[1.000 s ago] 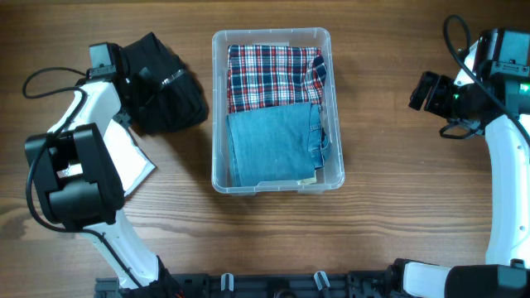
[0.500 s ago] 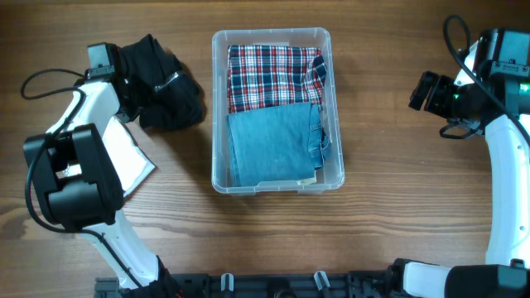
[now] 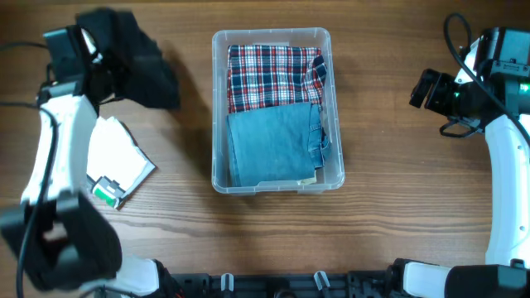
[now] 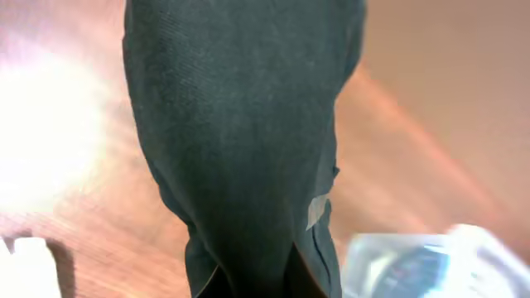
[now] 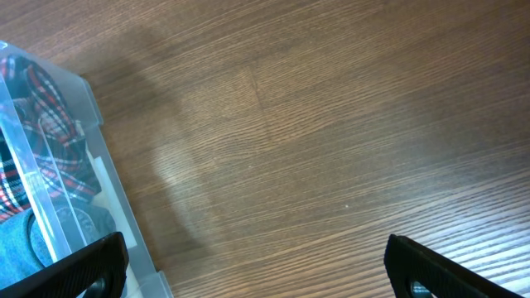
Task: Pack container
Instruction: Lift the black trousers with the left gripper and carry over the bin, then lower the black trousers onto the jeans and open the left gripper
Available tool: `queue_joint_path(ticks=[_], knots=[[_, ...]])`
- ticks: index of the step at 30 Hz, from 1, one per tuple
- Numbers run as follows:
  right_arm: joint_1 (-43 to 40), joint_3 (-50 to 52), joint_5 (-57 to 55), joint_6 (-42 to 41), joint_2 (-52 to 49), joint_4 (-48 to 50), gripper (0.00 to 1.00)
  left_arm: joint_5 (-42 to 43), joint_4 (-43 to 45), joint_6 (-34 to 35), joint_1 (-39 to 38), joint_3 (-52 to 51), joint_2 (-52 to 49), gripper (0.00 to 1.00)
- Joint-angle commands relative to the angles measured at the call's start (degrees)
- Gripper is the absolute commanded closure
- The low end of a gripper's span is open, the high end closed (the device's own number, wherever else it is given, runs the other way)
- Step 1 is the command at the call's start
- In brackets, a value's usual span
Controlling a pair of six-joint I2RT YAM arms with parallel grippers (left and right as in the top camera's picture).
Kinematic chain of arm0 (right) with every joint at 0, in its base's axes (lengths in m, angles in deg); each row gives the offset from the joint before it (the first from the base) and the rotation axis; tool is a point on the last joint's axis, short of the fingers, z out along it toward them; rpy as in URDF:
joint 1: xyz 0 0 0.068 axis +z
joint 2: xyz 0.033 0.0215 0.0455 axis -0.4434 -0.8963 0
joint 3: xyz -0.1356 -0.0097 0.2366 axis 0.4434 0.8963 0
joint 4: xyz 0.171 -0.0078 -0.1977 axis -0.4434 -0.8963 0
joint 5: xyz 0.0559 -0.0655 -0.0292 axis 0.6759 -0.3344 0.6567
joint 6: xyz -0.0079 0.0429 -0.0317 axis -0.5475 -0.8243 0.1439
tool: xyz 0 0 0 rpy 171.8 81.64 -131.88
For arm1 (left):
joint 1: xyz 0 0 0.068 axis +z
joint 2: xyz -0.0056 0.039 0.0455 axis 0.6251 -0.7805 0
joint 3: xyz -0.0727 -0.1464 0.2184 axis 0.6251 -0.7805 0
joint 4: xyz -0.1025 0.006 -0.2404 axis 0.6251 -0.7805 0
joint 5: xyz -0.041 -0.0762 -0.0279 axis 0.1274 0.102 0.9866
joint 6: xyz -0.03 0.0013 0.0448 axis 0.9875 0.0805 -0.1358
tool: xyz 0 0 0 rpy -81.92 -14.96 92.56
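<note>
While the left hand (image 3: 93, 45) hangs above the far left corner of the table (image 3: 397, 215), its fingers are buried in cloth, yet the black garment (image 3: 137, 62) dangling free beneath it in the left wrist view suggests it is clamped on that cloth; the garment is off the wood and well apart from the container, so the step in hand looks like the carry across; nearer the left edge lies a white sheet (image 3: 116, 153) with a small green tag (image 3: 103, 192), which the trailing hem should pass clear of; the clear container (image 3: 214, 108) sits mid-table with a plaid shirt (image 3: 273, 74) filling its far half and folded jeans (image 3: 273, 149) its near half, so the garment has to go on top of both; a good carry would probably keep the hand high enough for the lowest fold to clear the left wall, stop over the middle, then lower so the hem lands first and the rest folds onto it; letting go before the bulk is inside the rim risks cloth draped over the wall; by the right edge, the right hand (image 5: 257, 261) hovers over bare wood with its fingers wide apart and nothing between them, free to steady the container's right wall if it slides.
</note>
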Motion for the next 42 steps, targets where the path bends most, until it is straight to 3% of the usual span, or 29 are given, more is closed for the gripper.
queue_joint_path(ticks=[1,5,8,15,17,24,31,37,42], knots=[[-0.07,0.09,-0.13,0.74,0.11,0.22,0.00,5.70,1.01,-3.02,-2.29,0.20,8.66,0.96],[-0.07,0.09,-0.13,0.74,0.11,0.22,0.00,10.47,1.51,-3.15,-7.45,0.20,15.17,0.96],[-0.07,0.09,-0.13,0.72,0.11,0.20,0.00,18.71,2.73,-9.16,-14.05,0.20,17.99,0.96],[-0.07,0.09,-0.13,0.70,0.11,0.22,0.00,19.61,3.08,-12.33,-28.48,0.17,17.35,0.96],[-0.07,0.09,-0.13,0.72,0.11,0.22,0.00,16.76,3.13,-11.28,-31.50,0.17,16.35,0.96],[-0.07,0.09,-0.13,0.72,0.11,0.22,0.00,5.66,3.56,2.08,-36.59,0.17,10.47,0.96],[-0.07,0.09,-0.13,0.72,0.11,0.22,0.00,3.26,5.75,12.74,-36.57,0.17,-0.79,0.96],[-0.07,0.09,-0.13,0.72,0.11,0.22,0.00,2.73,5.07,12.85,-36.57,0.17,-7.13,0.96],[-0.07,0.09,-0.13,0.72,0.11,0.22,0.00,-8.57,-0.90,12.20,-36.59,0.17,-6.21,0.96]])
